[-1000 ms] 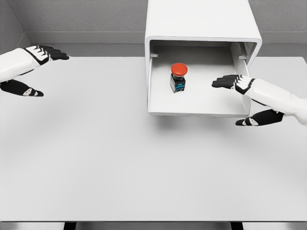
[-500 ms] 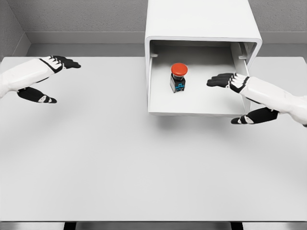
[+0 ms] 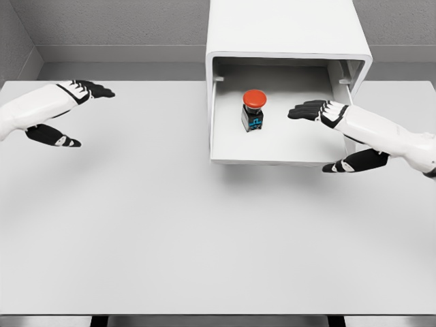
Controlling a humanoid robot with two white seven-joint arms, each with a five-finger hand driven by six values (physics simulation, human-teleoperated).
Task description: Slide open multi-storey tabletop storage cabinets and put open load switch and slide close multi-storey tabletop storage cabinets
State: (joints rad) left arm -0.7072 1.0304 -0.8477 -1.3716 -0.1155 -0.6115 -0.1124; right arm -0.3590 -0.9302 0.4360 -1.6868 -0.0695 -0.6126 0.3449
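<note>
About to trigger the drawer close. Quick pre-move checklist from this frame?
1. Switch inside the drawer, upright: ok.
2. Drawer pulled out of the cabinet, ready to push: ok.
3. Right hand is not holding the switch, fingers spread and apart from it: ok.
4. Right hand clear of the drawer: not ok, fingers over the tray, thumb at the front right corner.
5. Left hand open over the table, away from the cabinet: ok.
6. Contact with the drawer front for pushing: cannot tell.
</note>
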